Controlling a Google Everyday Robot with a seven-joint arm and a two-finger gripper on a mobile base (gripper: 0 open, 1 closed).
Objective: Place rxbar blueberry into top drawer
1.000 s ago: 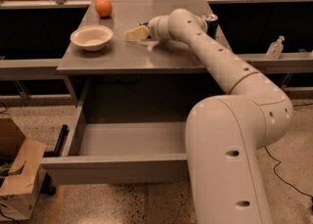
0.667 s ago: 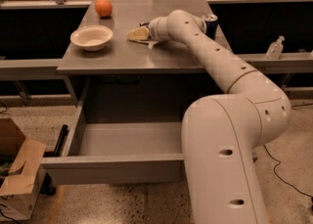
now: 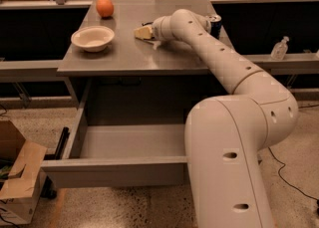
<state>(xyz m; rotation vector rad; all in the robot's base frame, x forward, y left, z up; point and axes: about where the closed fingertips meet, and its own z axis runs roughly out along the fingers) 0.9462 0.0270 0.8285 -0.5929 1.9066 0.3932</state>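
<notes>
The pale tan gripper [image 3: 143, 33] sits low on the grey surface [image 3: 149, 60] in the upper middle of the frame, right of the white bowl [image 3: 92, 38]; whether it is open or closed cannot be told. The dark navy rxbar blueberry wrapper is not plainly visible; a dark sliver [image 3: 146, 23] at the gripper's upper edge may be it. The wide grey metal top drawer [image 3: 114, 171] stands pulled out at lower centre. Doing this well likely means pinching the flat bar firmly, lifting it clear of the surface edge, and releasing well inside the drawer.
</notes>
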